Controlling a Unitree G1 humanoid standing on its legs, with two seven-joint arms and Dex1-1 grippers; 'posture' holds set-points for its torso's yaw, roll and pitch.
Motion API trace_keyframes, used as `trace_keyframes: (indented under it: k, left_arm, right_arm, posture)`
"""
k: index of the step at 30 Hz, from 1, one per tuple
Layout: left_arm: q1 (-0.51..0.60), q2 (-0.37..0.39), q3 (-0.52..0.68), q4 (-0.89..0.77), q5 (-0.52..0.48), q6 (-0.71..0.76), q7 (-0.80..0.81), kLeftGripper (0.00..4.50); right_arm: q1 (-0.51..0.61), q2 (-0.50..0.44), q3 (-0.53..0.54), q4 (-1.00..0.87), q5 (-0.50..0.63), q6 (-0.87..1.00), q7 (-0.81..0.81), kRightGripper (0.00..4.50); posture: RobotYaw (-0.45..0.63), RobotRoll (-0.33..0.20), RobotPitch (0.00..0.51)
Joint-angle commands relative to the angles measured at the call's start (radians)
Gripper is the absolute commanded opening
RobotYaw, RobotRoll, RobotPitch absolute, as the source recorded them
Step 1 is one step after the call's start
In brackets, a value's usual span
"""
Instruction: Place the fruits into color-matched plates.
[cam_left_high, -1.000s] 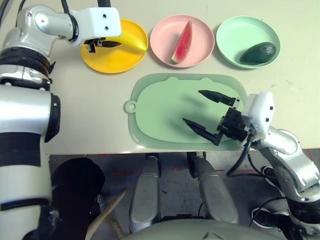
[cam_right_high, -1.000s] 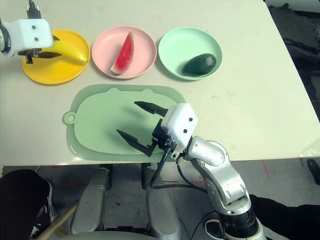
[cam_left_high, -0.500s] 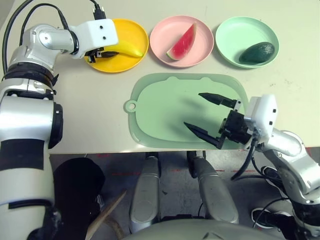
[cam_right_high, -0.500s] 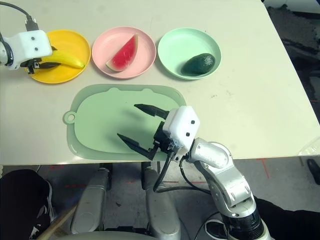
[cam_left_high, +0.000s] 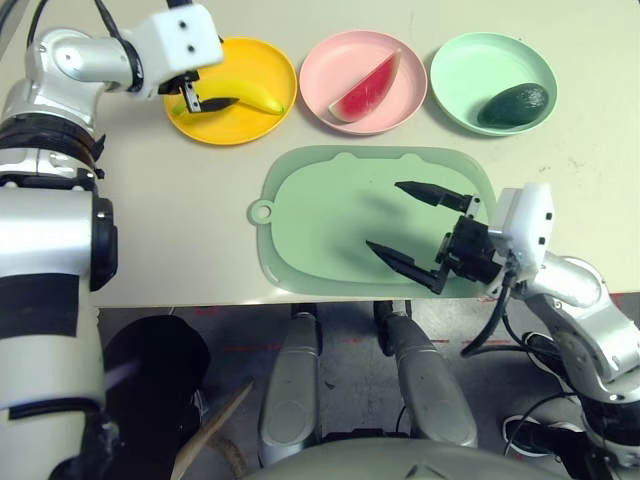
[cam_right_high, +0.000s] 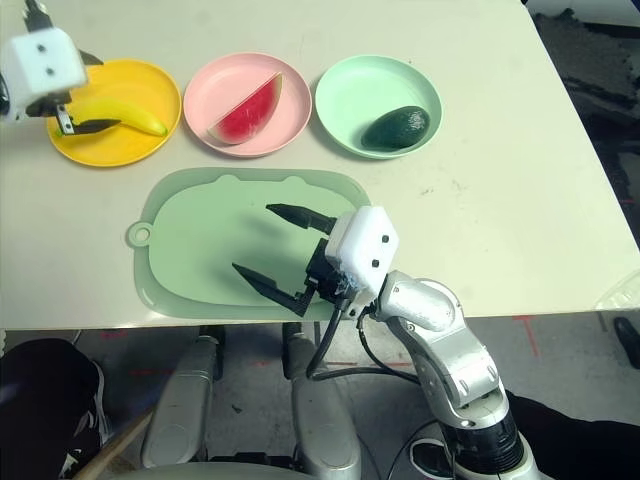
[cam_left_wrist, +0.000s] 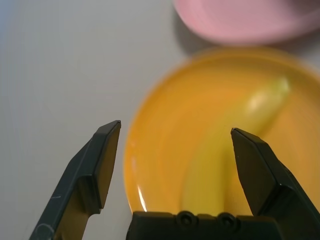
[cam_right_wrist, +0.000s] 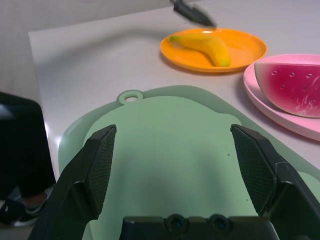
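The banana (cam_left_high: 245, 97) lies in the yellow plate (cam_left_high: 262, 62), the watermelon wedge (cam_left_high: 362, 90) in the pink plate (cam_left_high: 335, 55) and the avocado (cam_left_high: 514, 105) in the mint plate (cam_left_high: 470, 65), so the sorting looks complete. The left gripper (cam_left_high: 205, 97) hangs just over the banana with its fingers spread and empty; the right gripper (cam_left_high: 418, 227) hovers parted above the cutting board (cam_left_high: 320, 225). A careless retreat by the left arm could clip the banana or nudge its plate.

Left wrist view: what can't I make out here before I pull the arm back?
- banana: blurred; its near end is hidden behind the left claw base.
- yellow plate: its right side is cut off by the picture's edge.
- pink plate: mostly cut off by the edge, so the watermelon on it is hidden.
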Motion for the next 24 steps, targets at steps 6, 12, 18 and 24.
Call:
trace_keyframes:
  k: [6, 12, 18, 24]
  left_arm:
    - [0.343, 0.112, 0.318, -0.494, -0.351, 0.434, -0.007, 4.48]
    - [0.820, 0.038, 0.635, -1.090, -0.532, 0.826, 0.327, 4.48]
    - [1.121, -0.098, 0.725, -1.366, -0.566, 0.915, 0.505, 4.48]
    - [1.183, -0.209, 0.724, -1.363, -0.574, 0.858, 0.610, 4.48]
  right_arm:
    - [0.013, 0.053, -0.148, 0.061, 0.123, 0.086, -0.113, 4.50]
    - [0.013, 0.030, -0.356, 0.229, 0.194, 0.109, -0.151, 4.50]
    - [0.090, -0.073, -0.438, 0.414, 0.145, -0.050, 0.043, 4.50]
    - [0.057, -0.117, -0.563, 0.642, 0.128, -0.176, 0.063, 4.50]
  posture:
    - [-0.01, 0.000, 0.475]
    - [0.01, 0.000, 0.494]
    - [0.02, 0.000, 0.501]
    - [0.01, 0.000, 0.504]
